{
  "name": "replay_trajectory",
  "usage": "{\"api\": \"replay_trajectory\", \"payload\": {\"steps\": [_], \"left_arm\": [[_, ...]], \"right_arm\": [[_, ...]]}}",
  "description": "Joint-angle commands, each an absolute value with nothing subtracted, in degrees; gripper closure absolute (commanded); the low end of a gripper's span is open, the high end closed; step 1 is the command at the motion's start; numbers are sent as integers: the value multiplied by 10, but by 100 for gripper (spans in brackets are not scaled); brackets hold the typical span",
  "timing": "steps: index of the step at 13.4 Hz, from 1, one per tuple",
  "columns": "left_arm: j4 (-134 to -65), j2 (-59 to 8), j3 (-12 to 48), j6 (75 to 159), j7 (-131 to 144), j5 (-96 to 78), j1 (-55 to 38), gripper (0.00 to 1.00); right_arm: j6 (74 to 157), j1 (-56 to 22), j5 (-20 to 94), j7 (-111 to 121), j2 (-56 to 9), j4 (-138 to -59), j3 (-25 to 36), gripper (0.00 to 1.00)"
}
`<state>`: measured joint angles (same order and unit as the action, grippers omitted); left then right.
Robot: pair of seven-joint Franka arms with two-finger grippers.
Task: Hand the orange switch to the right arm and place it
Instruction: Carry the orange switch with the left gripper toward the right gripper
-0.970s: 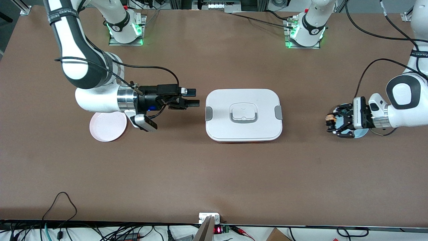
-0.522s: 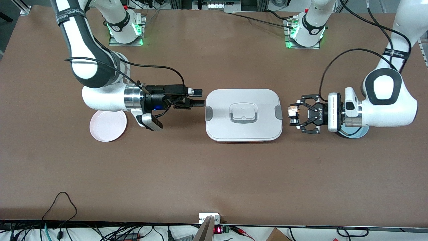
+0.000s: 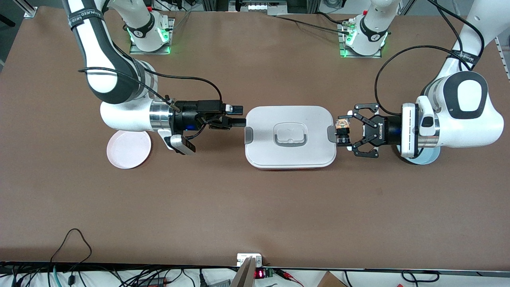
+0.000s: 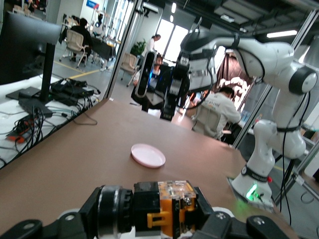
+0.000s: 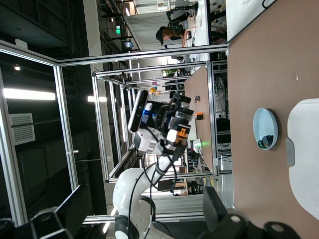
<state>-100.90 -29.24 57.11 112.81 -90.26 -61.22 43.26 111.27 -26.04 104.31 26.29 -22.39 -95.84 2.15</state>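
On brown tabletop (image 3: 255,207), white lidded box (image 3: 290,136) at centre, lab with aluminium framing around. At box's 3 o'clock edge, left gripper (image 3: 343,133) clenched on orange switch (image 3: 342,128), long axis 12–6 o'clock. At box's 9 o'clock, right gripper (image 3: 238,116) spread apart, clear of pink plate (image 3: 128,150).

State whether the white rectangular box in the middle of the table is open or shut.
Shut. In the front view, the white rectangular box has its lid flat on top, with the grey clips at both ends lying against it.
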Motion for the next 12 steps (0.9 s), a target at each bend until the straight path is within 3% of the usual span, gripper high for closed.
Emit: {"api": "replay_trajectory", "payload": {"steps": [1,12], "left_arm": [[-1008,-292,577,1170,-907,-678,401,100],[-1009,-327,564,1345,-1217,-991,220,100]], "right_arm": [[1112,-262,1055,271,-230,-947,23,0],[1111,-263,1040,295,-243,-948,23,0]]}}
